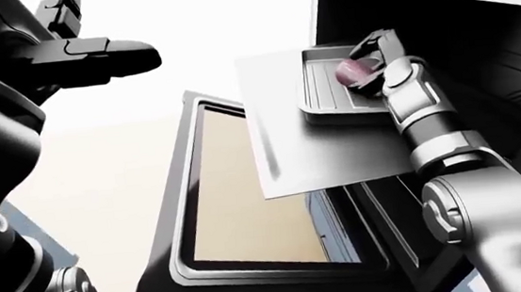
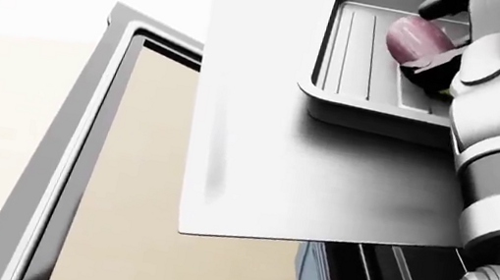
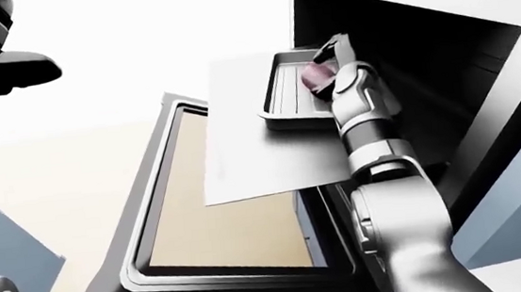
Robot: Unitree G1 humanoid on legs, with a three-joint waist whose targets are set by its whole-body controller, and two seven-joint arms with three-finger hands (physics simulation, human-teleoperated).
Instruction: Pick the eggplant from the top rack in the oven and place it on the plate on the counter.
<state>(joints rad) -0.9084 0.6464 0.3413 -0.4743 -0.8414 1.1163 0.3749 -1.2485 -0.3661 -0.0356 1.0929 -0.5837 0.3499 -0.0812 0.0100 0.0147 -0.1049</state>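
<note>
Pulled-out oven rack (image 2: 259,149) carries a ridged tray (image 2: 357,89) holding the eggplant (image 2: 416,38)

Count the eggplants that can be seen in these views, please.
1. The eggplant lies in the grey tray on the pulled-out oven rack, under the right robot hand. The dark oven interior could hide others.
</note>
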